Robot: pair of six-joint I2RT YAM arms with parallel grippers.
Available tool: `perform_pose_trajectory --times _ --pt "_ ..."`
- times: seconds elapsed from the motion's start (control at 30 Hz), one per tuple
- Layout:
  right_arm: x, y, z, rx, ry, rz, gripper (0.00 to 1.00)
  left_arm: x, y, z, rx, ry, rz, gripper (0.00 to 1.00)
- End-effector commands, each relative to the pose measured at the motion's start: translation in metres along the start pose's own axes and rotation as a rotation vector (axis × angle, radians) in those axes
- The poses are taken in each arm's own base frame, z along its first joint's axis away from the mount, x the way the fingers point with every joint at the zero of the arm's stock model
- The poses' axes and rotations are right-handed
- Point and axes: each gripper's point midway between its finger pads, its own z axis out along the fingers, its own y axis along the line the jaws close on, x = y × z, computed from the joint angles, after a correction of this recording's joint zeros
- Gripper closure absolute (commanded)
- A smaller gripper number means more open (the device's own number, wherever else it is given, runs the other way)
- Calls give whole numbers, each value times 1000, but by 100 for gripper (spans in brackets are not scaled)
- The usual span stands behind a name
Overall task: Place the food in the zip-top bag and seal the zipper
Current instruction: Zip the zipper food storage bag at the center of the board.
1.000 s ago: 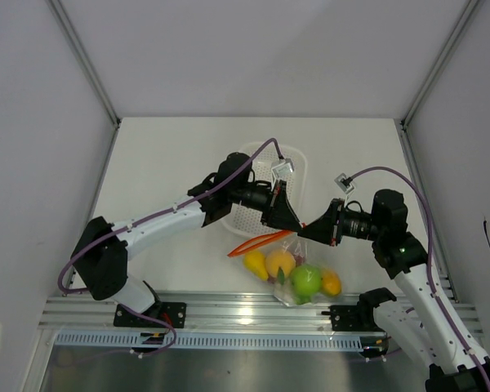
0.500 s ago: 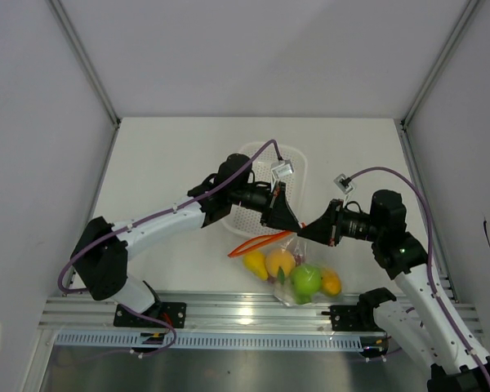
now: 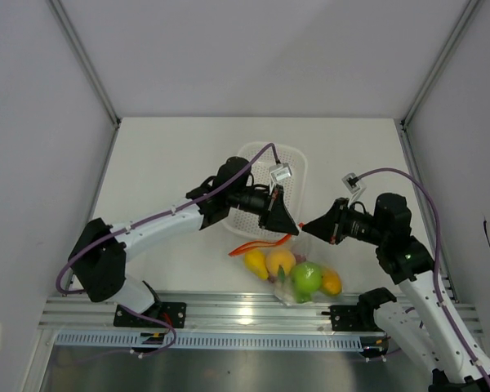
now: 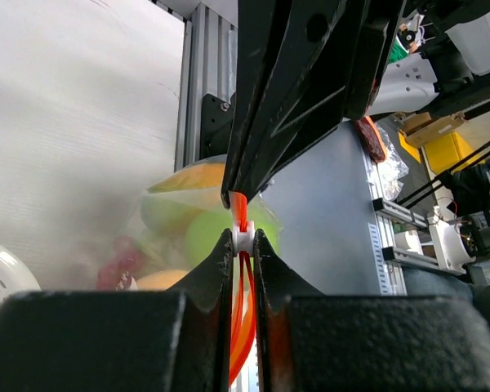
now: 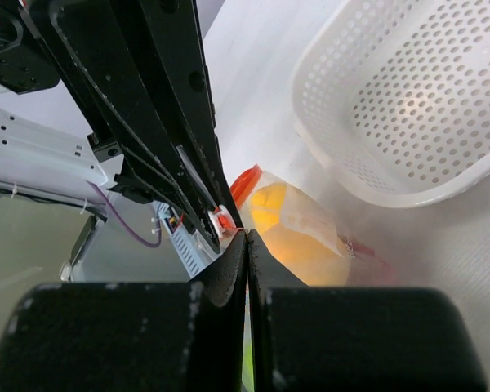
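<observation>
Zip-top bag (image 3: 287, 297): lies on the table (image 3: 163, 180), at 6 o'clock of the white basket (image 3: 298, 175).
Food: green apple (image 3: 306, 279), orange fruit (image 3: 280, 261) and yellow fruits (image 3: 256, 264) inside the bag.
Zipper (image 3: 257, 243): orange-red strip along the bag's 11 o'clock edge.
Left gripper (image 3: 292, 231): fingers clamped on the zipper at its white slider (image 4: 243, 238).
Right gripper (image 3: 305, 227): at 3 o'clock of the left, fingers pinched together just beside the strip's end.

The left claw (image 4: 243, 242) had matt black plastic fingers, and between them ran the zipper (image 4: 241, 214), a smooth orange-red plastic strip. Below it the zip-top bag (image 3: 290, 294) was thin clear film, crinkled and glossy, over a shiny smooth green apple (image 3: 306, 279). Beyond the right claw (image 5: 247, 237) the basket (image 5: 408, 106) was white perforated plastic on the matt white bench (image 3: 163, 163).
</observation>
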Motion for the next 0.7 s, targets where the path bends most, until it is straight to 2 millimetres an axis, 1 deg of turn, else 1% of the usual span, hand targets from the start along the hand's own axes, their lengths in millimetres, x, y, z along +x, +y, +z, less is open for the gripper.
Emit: perform_pose_trajectory --times 0.0,0.13,0.17,0.2,0.23,0.27,0.3,0.33,0.37,0.43,0.47,0.5,0.57,0.67 --pt "-32 8 -5 23 -123 -64 100 12 -16 -8 36 32 19 99" --pt "-29 9 -4 7 -118 -64 100 18 -13 -9 26 40 11 99" --pt "-24 14 -3 -30 -90 -64 100 18 -15 -10 28 38 15 99" --pt "-24 17 -2 -59 -84 -74 100 17 -15 -10 27 33 18 99" --pt "-19 19 0 -92 -52 -93 100 16 -16 -10 30 33 19 99" --pt "-10 22 3 -134 13 -89 100 10 -20 -10 33 24 33 99" --pt "-4 20 3 -133 50 -81 100 8 -20 -10 30 23 31 99" --pt "-1 21 2 -141 70 -91 95 6 -21 -10 28 19 35 100" --pt "-3 25 -1 -153 70 -142 80 0 -24 -11 32 12 48 99" --pt "-1 26 -6 -138 78 -162 63 -4 -24 -11 22 5 50 99" --pt "-5 30 -10 -135 67 -185 51 -4 -24 -11 18 3 52 99" --pt "-3 28 -12 -125 74 -200 48 -7 -25 -11 17 0 54 99" --pt "-3 26 -14 -112 83 -204 47 -7 -24 -12 15 -2 53 99" --pt "2 27 -11 -142 104 -189 49 -7 -25 -11 18 -5 55 99"
